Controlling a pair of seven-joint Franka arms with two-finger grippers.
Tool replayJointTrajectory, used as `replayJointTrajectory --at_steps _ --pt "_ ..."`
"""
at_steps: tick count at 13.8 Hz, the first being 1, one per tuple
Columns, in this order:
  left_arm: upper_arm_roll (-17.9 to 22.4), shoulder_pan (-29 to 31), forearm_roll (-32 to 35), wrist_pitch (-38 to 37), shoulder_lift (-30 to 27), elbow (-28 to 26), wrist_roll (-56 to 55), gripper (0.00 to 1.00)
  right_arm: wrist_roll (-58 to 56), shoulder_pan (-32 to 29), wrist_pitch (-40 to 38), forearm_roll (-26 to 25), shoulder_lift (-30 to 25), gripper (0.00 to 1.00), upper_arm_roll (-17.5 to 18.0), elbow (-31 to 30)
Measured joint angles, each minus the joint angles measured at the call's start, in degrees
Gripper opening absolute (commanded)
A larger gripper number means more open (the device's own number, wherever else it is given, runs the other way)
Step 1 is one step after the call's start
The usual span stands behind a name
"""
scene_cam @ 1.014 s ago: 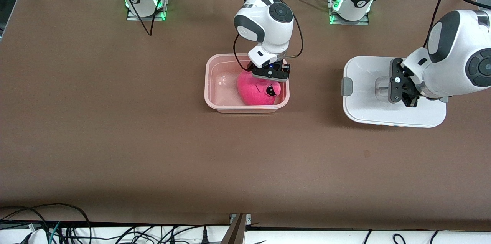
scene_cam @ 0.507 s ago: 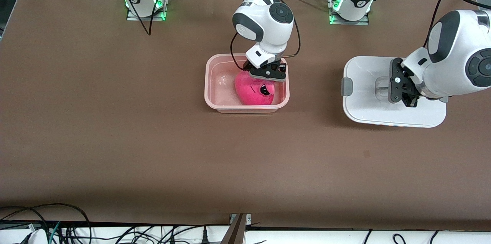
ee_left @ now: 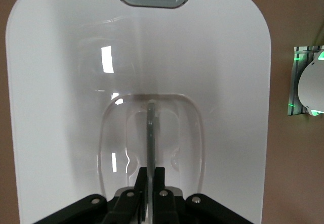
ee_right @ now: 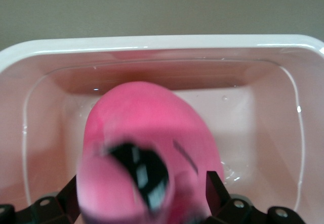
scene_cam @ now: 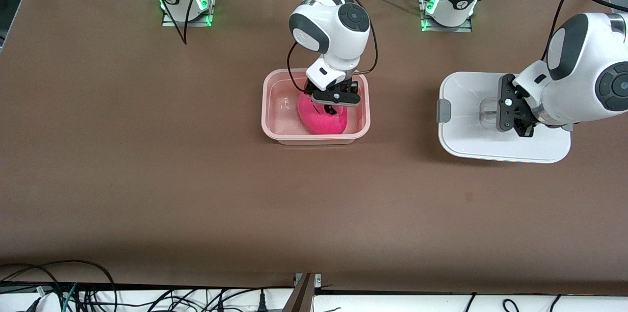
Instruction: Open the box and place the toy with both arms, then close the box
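The open pink box (scene_cam: pixel 267 106) stands mid-table without its lid. The hot-pink toy (scene_cam: pixel 319 121) lies inside it, toward the left arm's end. My right gripper (scene_cam: pixel 333 105) hangs low over the toy, open. In the right wrist view its fingers (ee_right: pixel 214 186) straddle the toy (ee_right: pixel 152 118) inside the box (ee_right: pixel 152 42). The white lid (scene_cam: pixel 490 147) is held level well above the table, toward the left arm's end. My left gripper (scene_cam: pixel 496 115) is shut on the lid's clear centre handle (ee_left: pixel 150 128), with the jaws pinched on its thin rib.
A grey clip (scene_cam: pixel 444 110) sits on the lid's edge facing the box. The arm bases stand along the table edge farthest from the front camera. Cables hang below the table's nearest edge. Bare brown tabletop lies around the box and under the lid.
My right gripper has shifted over the box toward the right arm's end. The toy has shifted with it, and its eye is now mostly under the gripper. The left arm and lid have not moved.
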Motion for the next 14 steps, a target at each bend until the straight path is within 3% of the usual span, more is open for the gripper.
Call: replayJointTrajectory --at_steps 3,5,8,14 --pt "-0.04 0.0 0.0 0.0 0.0 0.0 0.0 0.0 -2.92 -0.87 -1.49 0.0 -0.19 0.94 -0.03 0.0" --pt "-0.07 -0.02 0.0 0.0 0.0 0.0 0.0 0.0 -3.73 -1.18 -2.05 0.0 -0.47 0.76 -0.03 0.0" --pt "-0.1 -0.11 0.0 0.0 0.0 0.0 0.0 0.0 -3.82 -1.14 -2.28 0.0 -0.57 0.74 -0.01 0.0" --pt "-0.12 -0.14 0.0 0.0 0.0 0.0 0.0 0.0 -3.84 -1.14 -2.31 0.0 -0.58 0.03 -0.01 0.0"
